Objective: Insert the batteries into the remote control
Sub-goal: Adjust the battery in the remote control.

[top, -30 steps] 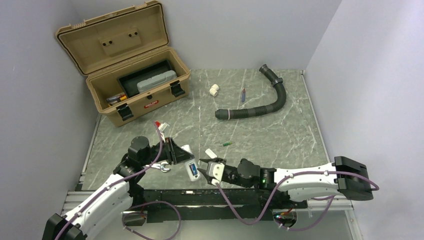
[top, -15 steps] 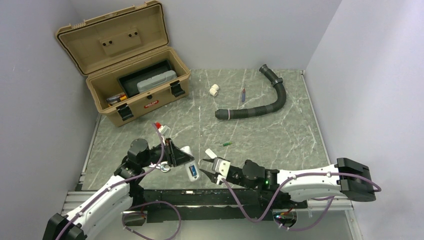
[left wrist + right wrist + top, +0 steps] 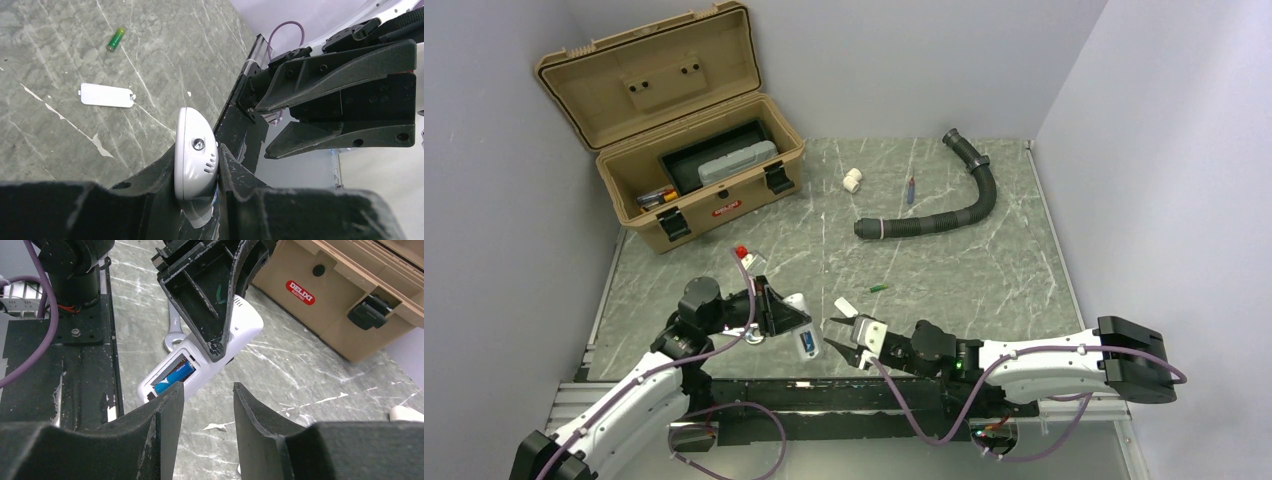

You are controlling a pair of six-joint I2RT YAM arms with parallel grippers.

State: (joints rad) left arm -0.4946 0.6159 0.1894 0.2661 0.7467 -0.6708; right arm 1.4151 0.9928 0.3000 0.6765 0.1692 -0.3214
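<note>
**Top external.** Desk (image 3: 984, 270), green marbled.
- The left pincer (image 3: 786, 315), lower centre, is clenched on the remote control (image 3: 804, 338). It holds the remote off the desk with the open back turned to the right, probably to present the compartment to the other arm.
- The right pincer (image 3: 842, 335) is just right of the remote, with its jaws parted and nothing between them.
- The green battery (image 3: 880, 288) lies loose on the desk above the right pincer, apart from both pincers.
- The battery cover (image 3: 845, 306) lies between the green battery and the remote.
- An open toolbox (image 3: 674, 130) sits at upper left and a hose (image 3: 944, 205) at upper right. Neither looks involved.

**Left wrist.**
- This view shows the remote's rounded end pinched edgewise between the fingers, so the grip is on its sides and the back stays clear.
- The green battery and the cover are at upper left, resting flat.
- The compartment is hidden here.

**Right wrist.**
- This view looks into the compartment at centre left. The blue battery (image 3: 174, 379) is seated there, and the slot beside it appears vacant.
- A wrench (image 3: 172, 335) lies on the desk behind the remote.
- Judgement: one cell is loaded and the green one remains to be fetched.
</note>
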